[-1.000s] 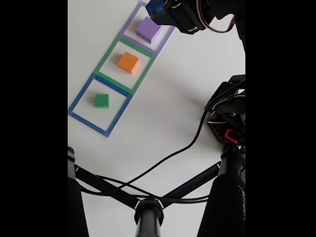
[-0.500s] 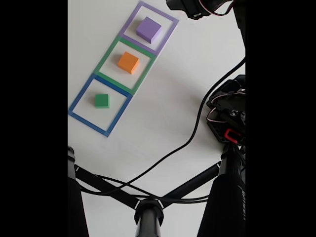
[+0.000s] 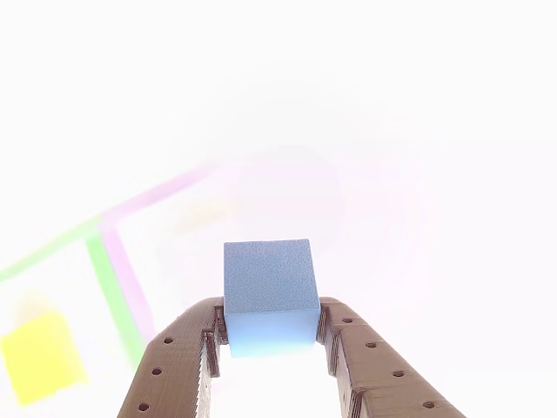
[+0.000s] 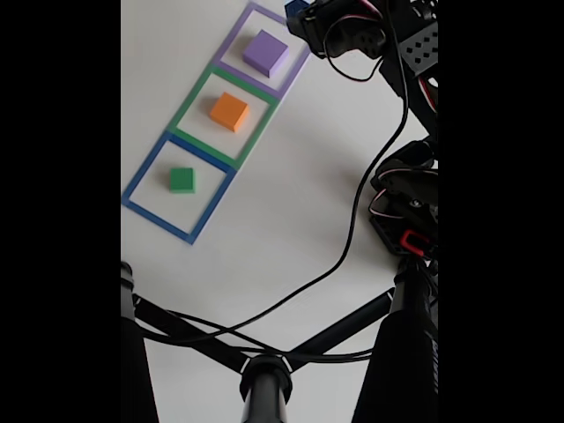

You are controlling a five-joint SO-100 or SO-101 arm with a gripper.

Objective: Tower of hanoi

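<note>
My gripper is shut on the small blue cube, which sits squeezed between the brown fingers in the other view. In the fixed view the gripper hangs at the top, just right of the purple block, with a corner of the blue cube showing. The purple block lies in the purple square outline. An orange block lies in the green outline, and a small green block lies in the blue outline.
The three outlines run diagonally across the white table. A black cable crosses the right side. The arm's base and servos stand at the right, and a black stand with rods fills the bottom.
The arm swung up almost out of the fixed view half a second ago, then came back down to the top right of the purple block, still holding the blue cube.
</note>
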